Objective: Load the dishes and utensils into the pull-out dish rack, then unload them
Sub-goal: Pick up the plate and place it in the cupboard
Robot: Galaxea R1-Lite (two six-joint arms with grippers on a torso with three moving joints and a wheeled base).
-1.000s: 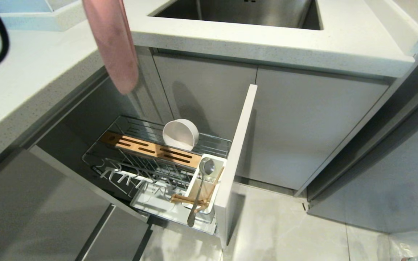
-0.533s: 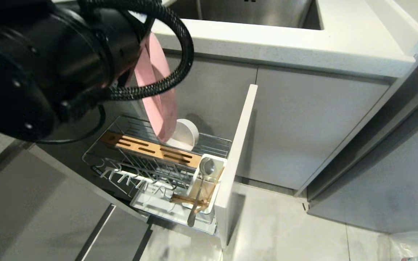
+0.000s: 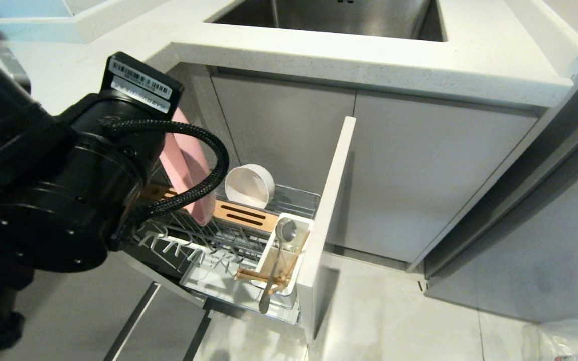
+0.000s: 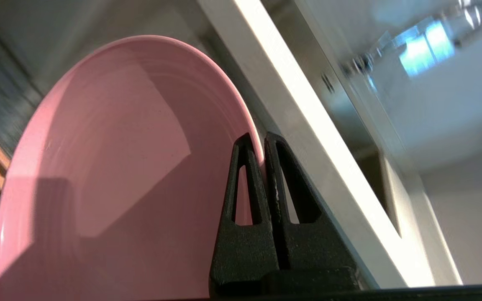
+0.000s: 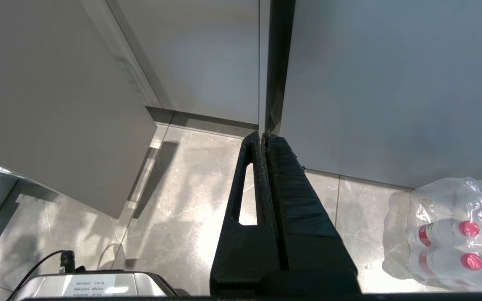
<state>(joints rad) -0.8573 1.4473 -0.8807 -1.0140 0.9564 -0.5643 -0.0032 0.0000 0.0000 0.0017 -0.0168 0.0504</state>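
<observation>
head view
left arm: filled the 9 o'clock half of the frame, black, with a corrugated cable looping toward the rack.
pink plate (image 3: 188, 175): stood on edge beside the arm, its lower rim down at the orange-wood strip (image 3: 241, 214).
pull-out dish rack (image 3: 294, 200): drawn out from the cabinet, centre of frame, its pale front panel (image 3: 329, 210) running from 12 to 6 o'clock.
white bowl (image 3: 250, 186): lay on its side at the back of the rack, mouth facing 9 o'clock.
utensil cup (image 3: 289, 281): at the rack's 5 o'clock corner, against the front panel.
spoon (image 3: 275, 265): long axis 12 to 6 o'clock, round bowl toward 12.
chopsticks (image 3: 261, 277): lay across the cup roughly 9 to 3 o'clock, under the spoon handle.

left wrist view
left gripper (image 4: 262, 144): pinched tight on the pink plate's rim, one finger on either face.

right wrist view
right gripper (image 5: 263, 136): fingers pressed together, nothing between them, pointing at the floor and cabinet doors.
water bottles (image 5: 450, 234): shrink-wrapped pack at 4 o'clock on the floor.
</observation>
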